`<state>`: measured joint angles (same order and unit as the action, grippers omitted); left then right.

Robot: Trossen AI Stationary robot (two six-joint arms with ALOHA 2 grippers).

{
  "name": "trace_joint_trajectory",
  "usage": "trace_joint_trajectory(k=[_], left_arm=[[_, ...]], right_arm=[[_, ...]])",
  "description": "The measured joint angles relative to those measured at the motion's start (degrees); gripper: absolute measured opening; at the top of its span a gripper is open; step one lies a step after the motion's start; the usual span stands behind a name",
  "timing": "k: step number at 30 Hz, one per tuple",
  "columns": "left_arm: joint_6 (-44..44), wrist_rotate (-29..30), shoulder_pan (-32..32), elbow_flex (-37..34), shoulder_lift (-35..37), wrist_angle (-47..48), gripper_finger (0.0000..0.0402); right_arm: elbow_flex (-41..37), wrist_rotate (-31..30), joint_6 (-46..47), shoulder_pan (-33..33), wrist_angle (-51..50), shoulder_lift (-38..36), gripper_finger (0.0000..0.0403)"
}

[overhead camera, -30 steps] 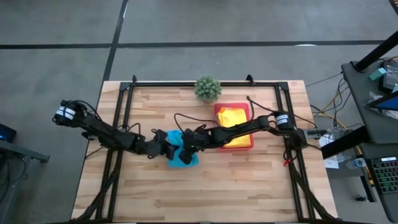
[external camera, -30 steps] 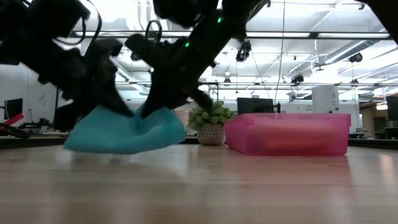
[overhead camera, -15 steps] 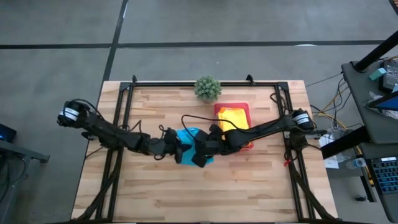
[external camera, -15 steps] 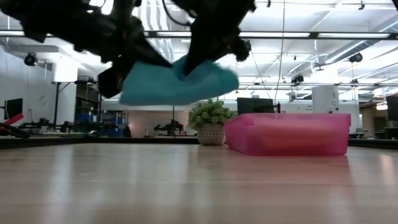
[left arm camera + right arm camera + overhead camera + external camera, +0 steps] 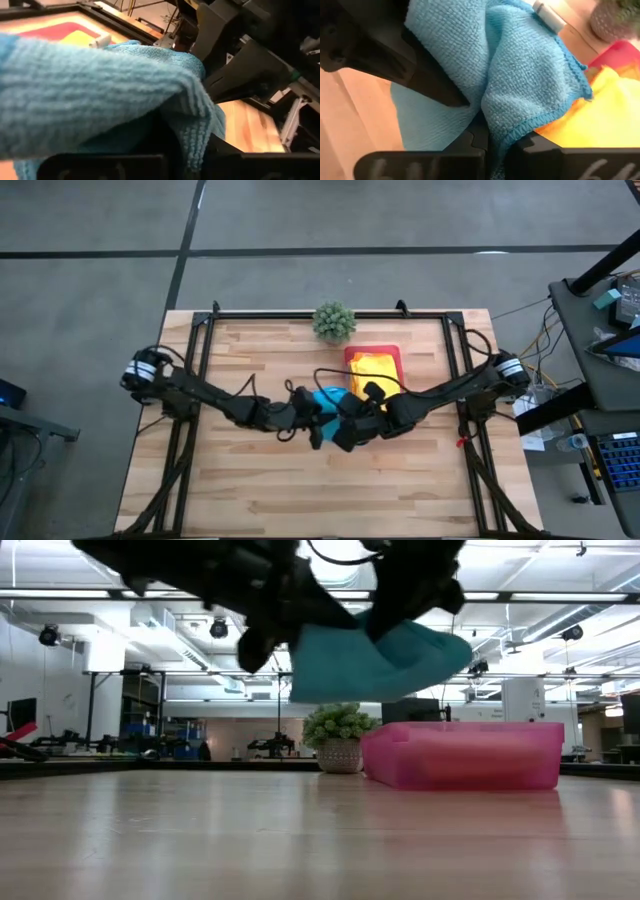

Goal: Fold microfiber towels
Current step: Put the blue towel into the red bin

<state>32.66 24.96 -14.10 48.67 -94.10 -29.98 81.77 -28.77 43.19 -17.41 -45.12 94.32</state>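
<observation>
Two end effectors, left [image 5: 312,430] and right [image 5: 345,432], each clamp the folded turquoise towel [image 5: 380,658], carried clear of the worktop [image 5: 400,480] beside the pink tray [image 5: 465,755]. Yellow towel [image 5: 372,367] already lies in that tray. Judged: turquoise one nearly stowed; grey and lime cloths not visible, so remainder unknown.
</observation>
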Motion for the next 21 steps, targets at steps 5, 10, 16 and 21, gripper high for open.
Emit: trace_joint_trajectory(k=[5, 10, 16, 21], left_arm=[[-4.21, -2.11, 2.49, 5.82, -5.0, 0.05, 0.0002], [-6.53, -3.17, 5.07, 11.0, -10.1, -0.19, 0.0002], [-7.64, -6.48, 8.7, 16.1, -14.28, 0.17, 0.0001], [-7.71, -10.86, 11.94, 20.79, -18.19, -0.13, 0.0001]], right_arm=[[-5.48, -1.59, 2.55, 0.06, -0.06, -4.98, 0.0015], [-11.96, -3.34, 5.1, 0.18, 0.06, -11.38, 0.0015], [-20.55, -6.46, 7.97, 1.24, 1.84, -19.05, 0.0015], [-27.31, -7.47, 8.24, 4.07, 5.04, -24.07, 0.0015]])
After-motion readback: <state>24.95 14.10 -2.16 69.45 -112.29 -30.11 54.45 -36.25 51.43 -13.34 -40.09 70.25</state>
